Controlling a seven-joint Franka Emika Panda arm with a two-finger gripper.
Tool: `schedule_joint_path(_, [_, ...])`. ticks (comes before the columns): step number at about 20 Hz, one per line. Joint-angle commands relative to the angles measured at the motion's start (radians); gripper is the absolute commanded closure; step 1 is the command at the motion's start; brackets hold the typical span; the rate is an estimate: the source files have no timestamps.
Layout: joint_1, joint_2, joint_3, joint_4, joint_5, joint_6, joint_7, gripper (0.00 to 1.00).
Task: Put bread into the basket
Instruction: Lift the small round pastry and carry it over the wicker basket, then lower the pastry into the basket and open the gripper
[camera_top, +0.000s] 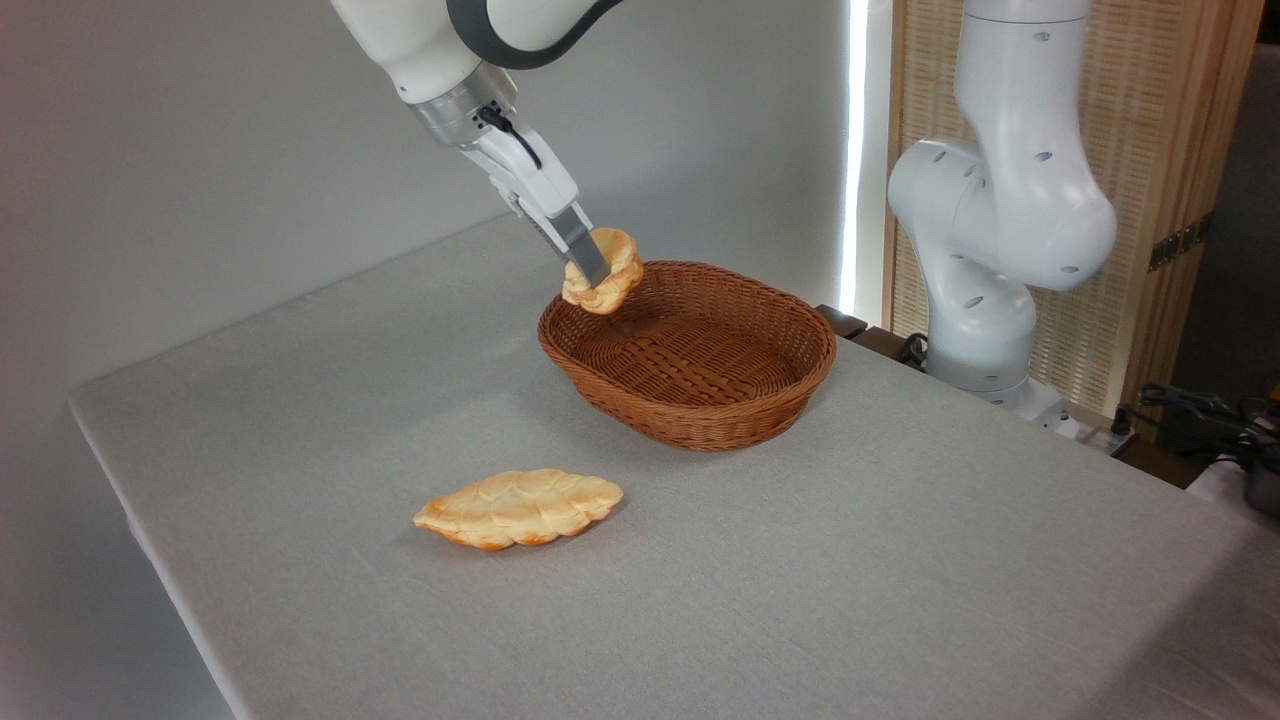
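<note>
Camera view: tool (597, 268) clamped on the bread (606, 277), a small round puffy bun, golden-tan w/ paler top and ridged layered sides, held tilted in the air just over the left rim of the basket (690, 418). Basket is oval, reddish-brown wicker, nothing inside. Flat braided loaf (518, 508) lies on the tabletop (900, 580), well apart from basket.
</note>
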Motion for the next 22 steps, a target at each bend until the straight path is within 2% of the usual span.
schedule_joint_path(1, [0.002, 0.015, -0.012, 0.006, -0.034, -0.035, -0.038, 0.00])
schedule_joint_path(4, [0.002, 0.030, -0.013, 0.006, -0.035, -0.035, -0.037, 0.00])
schedule_joint_path(7, [0.002, 0.055, -0.044, 0.009, -0.034, -0.033, -0.035, 0.00])
schedule_joint_path(22, [0.005, 0.059, -0.036, 0.012, -0.037, -0.027, -0.037, 0.00])
